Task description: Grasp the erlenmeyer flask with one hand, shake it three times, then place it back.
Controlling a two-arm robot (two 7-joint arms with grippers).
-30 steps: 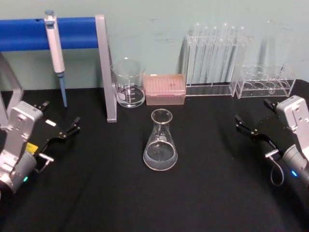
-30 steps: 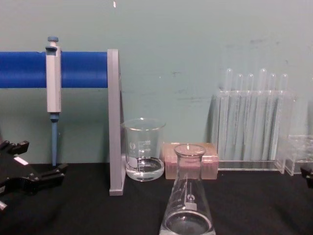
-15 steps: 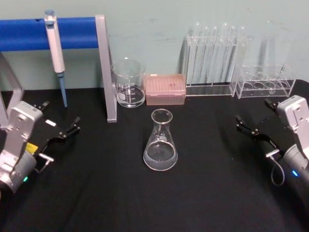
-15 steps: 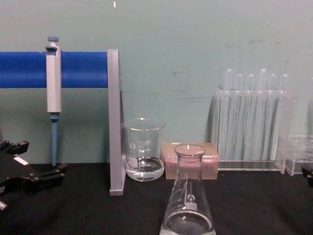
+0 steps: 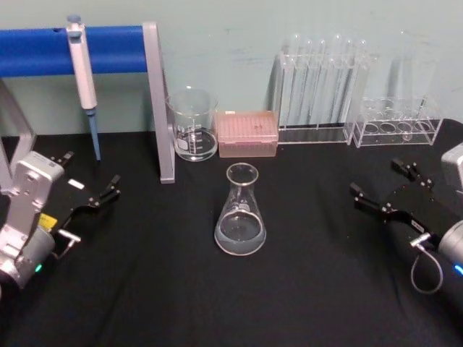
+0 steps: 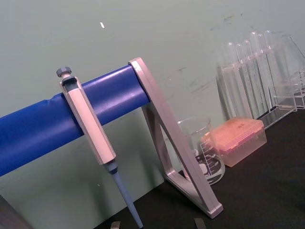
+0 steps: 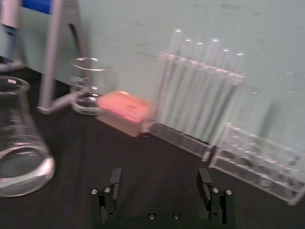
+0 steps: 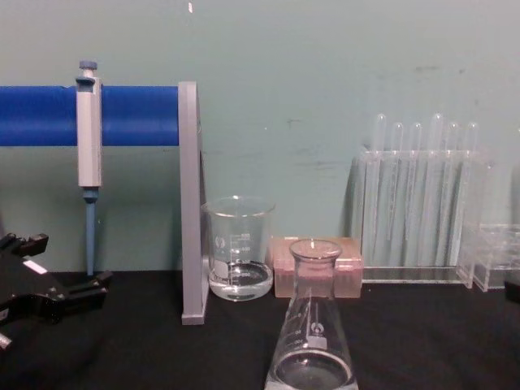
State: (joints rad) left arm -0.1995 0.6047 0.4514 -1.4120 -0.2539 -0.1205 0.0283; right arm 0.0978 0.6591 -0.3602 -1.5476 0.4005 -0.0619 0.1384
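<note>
Shifted slightly, the right pincer (image 5: pixel 374 176) (spread wide) sits well right of the erlenmeyer flask (image 5: pixel 240 214).

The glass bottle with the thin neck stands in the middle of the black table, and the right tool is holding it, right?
No. The erlenmeyer flask stands in the middle of the black table, but the right tool is not holding it: it is open, off to the flask's right, apart from it. The left tool sits open at the left. The head view shows this.
</note>
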